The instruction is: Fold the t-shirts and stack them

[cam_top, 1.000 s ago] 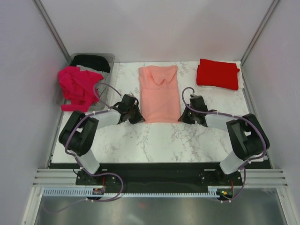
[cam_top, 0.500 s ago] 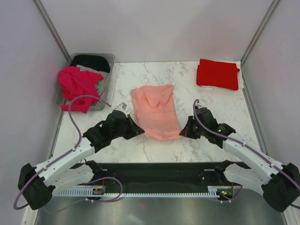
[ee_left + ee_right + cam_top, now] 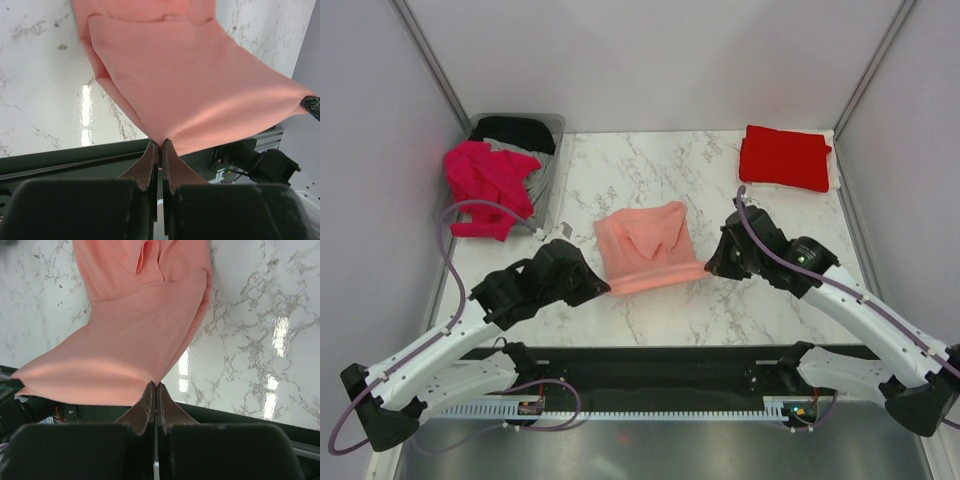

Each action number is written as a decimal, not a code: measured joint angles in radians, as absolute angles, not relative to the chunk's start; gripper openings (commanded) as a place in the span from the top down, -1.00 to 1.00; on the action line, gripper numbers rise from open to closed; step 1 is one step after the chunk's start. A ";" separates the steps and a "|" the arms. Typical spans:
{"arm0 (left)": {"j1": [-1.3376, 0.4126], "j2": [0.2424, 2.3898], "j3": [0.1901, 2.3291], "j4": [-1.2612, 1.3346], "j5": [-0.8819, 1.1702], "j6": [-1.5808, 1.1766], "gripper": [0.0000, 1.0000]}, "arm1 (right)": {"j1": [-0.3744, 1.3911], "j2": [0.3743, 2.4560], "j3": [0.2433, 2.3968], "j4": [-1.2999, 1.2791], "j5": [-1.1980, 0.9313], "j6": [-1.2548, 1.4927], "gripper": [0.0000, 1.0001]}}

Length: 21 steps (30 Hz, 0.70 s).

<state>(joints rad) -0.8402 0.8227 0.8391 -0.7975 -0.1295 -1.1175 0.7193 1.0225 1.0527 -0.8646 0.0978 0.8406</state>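
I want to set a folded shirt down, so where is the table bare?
Bare marble lies at the far edge between the grey bin and the red shirt, and in the near strip in front of the salmon shirt. Crowded: the middle, where left gripper and right gripper pinch that shirt's corners.

- No legible text, brand, number or sign in any of the three views.
- Plain cloth, no print or tag showing, on salmon pink t-shirt [image 3: 650, 250] and red t-shirt [image 3: 784, 158].
- At near edge, small coloured parts [image 3: 528, 407]: too small to read.
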 measured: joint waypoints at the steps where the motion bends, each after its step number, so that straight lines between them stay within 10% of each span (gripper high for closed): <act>1: -0.840 0.834 0.862 -0.806 -0.146 -1.117 0.96 | 0.719 1.056 1.080 -0.867 0.112 0.832 1.00; 21: -0.501 1.194 1.095 -0.725 -0.118 -0.862 0.96 | 0.587 1.589 1.525 -0.854 0.184 0.612 1.00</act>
